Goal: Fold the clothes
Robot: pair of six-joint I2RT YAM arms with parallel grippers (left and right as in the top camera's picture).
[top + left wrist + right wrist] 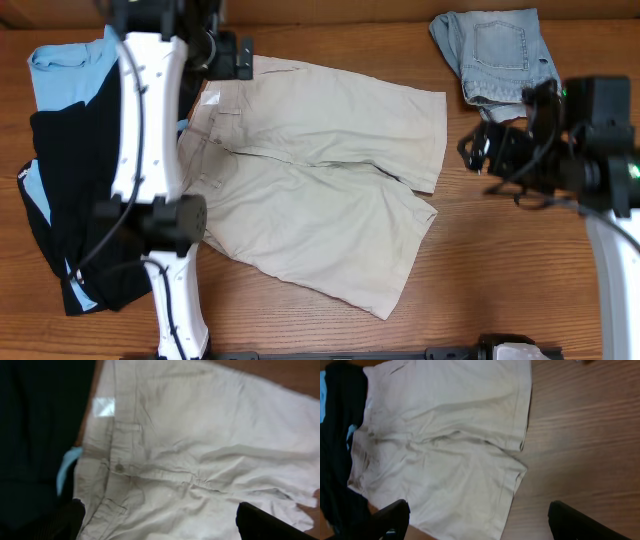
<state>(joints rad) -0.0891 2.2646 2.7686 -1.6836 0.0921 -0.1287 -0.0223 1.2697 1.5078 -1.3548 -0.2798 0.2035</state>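
Khaki shorts (320, 170) beneath left gripper (235, 57), clear of right gripper (478, 150)

Bare table (500, 260) right of the khaki shorts (310, 170) and along the front edge gives open room to pass. Denim shorts (495, 55) sit in the far right corner, a strip of wood between them and the khaki pair. Left side is blocked: black trousers (75, 190) over blue shirt (65, 70), right up against the waistband (112, 460). Left arm (150, 120) hangs over that seam. Right gripper (472, 152) hovers above bare wood near the leg hems, jaws wide.
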